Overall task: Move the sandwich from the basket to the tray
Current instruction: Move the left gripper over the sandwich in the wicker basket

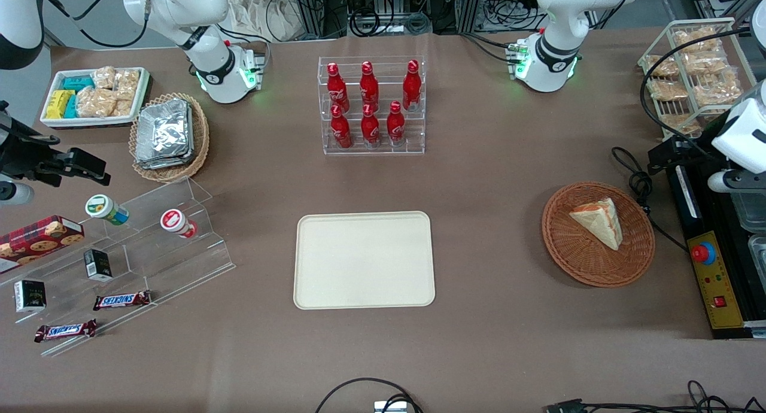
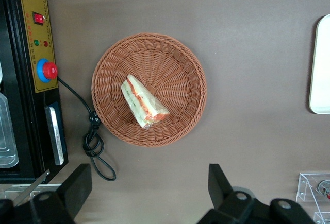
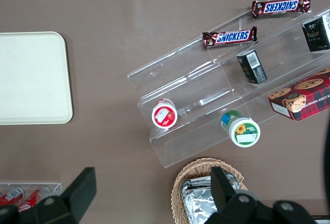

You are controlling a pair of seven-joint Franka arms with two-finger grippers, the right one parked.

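The sandwich (image 1: 597,220) lies on its side in the round reddish-brown basket (image 1: 574,254), toward the working arm's end of the table. Its pale bread face is up and its red, orange and green filling edge shows in the wrist view (image 2: 144,101). It sits a little off the basket's middle, with bare wicker showing all round it, and it touches no part of the basket's rim (image 2: 198,74).

The gripper (image 2: 149,193) hangs above the table just beside the basket, fingers spread wide and holding nothing. One dark finger (image 2: 78,183) is over the looped black cable (image 2: 95,144); the other (image 2: 220,183) is over bare brown table.

The cream tray (image 1: 364,260) lies flat, well apart from the basket, with open brown tabletop (image 1: 488,233) between them. Nothing rests on the tray. Its rounded corner just shows in the wrist view (image 2: 320,64).

A black control box (image 1: 712,281) with a red button stands beside the basket, toward the working arm's end, and the cable runs between them. Farther from the front camera than the tray stands a clear rack of red bottles (image 1: 371,105), apart from the tray's edge.
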